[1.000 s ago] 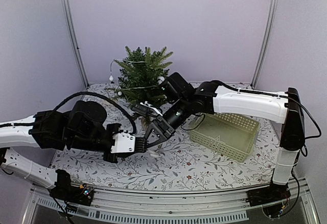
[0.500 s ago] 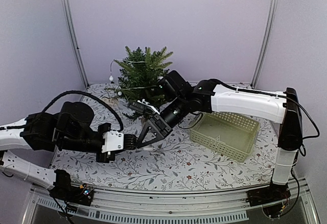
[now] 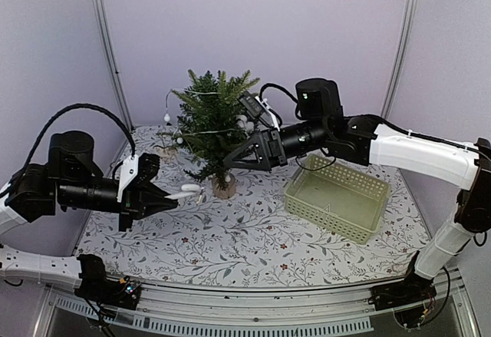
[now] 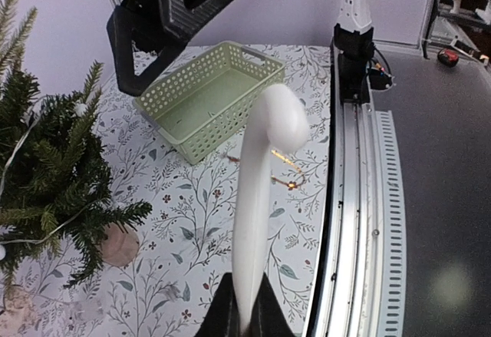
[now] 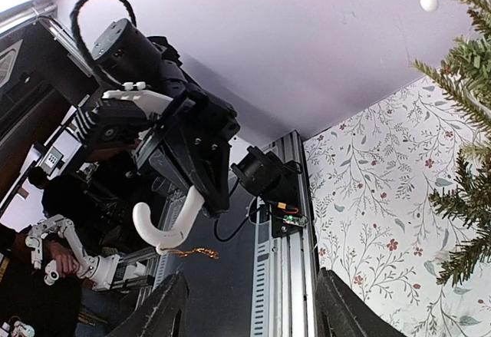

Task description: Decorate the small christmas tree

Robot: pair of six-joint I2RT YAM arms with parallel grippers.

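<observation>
Toward twelve o'clock stands the small christmas tree [image 3: 213,122]. At its eight o'clock the left gripper [image 3: 170,197] clamps a white hook ornament [image 3: 190,192]; the right gripper [image 3: 239,155], jaws spread, holds nothing. Next, I'd guess: hook it over a branch.

The top external view looks down from above and behind the arm bases, across the whole table [image 3: 253,252] to the back wall. The left wrist camera sits close behind a white hooked ornament [image 4: 261,176] and faces the green basket [image 4: 219,126]. The right wrist camera looks back at the left gripper [image 5: 203,199] from farther off. All three views catch the small christmas tree [image 3: 215,126]
</observation>
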